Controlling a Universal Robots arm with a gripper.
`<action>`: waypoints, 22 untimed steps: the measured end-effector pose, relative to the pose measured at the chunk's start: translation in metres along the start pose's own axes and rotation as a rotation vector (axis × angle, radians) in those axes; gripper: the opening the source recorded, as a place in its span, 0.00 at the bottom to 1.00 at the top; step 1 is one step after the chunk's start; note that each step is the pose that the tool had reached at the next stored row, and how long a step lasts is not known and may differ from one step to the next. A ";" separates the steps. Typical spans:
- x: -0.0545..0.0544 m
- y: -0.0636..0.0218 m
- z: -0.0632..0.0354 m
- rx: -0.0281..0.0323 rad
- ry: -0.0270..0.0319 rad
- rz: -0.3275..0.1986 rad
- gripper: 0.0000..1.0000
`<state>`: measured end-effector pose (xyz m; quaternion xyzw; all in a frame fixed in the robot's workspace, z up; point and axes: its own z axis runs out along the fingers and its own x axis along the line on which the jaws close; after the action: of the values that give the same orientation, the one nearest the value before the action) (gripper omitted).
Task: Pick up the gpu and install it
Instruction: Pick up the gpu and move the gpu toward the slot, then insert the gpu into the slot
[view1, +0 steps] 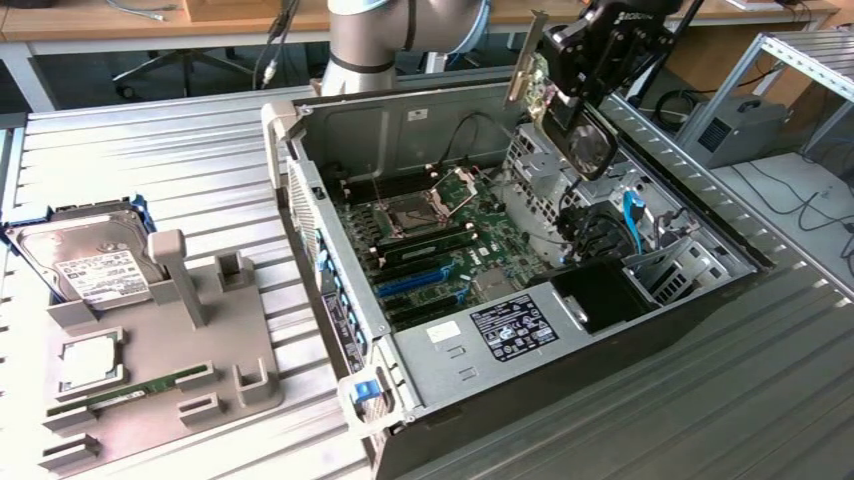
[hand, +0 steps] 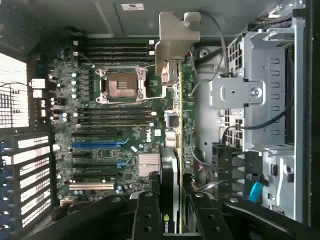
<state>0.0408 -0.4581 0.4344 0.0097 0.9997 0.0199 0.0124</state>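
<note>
My gripper is shut on the gpu, which hangs above the open computer case near its back right corner in the exterior view. The card is held edge-down, and its silvery bracket sticks up beside the arm. In the wrist view the gpu runs edge-on over the motherboard, between the CPU socket and the drive cage. Its bracket is at the far end. My gripper clamps the card's near end. The blue expansion slots lie off to one side of the card.
A grey holder tray sits at the exterior view's left with a hard drive, a processor and a green memory stick. Cables and a blue connector lie inside the case near the drive bays.
</note>
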 end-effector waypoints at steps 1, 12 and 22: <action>-0.014 0.0003 0.0004 -0.0001 0.0000 0.000 0.27; -0.014 0.0003 0.0004 0.0000 0.0000 0.000 0.27; -0.014 0.0003 0.0004 -0.0026 0.0042 -0.106 0.27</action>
<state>0.0552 -0.4581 0.4344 -0.0432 0.9988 0.0206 0.0114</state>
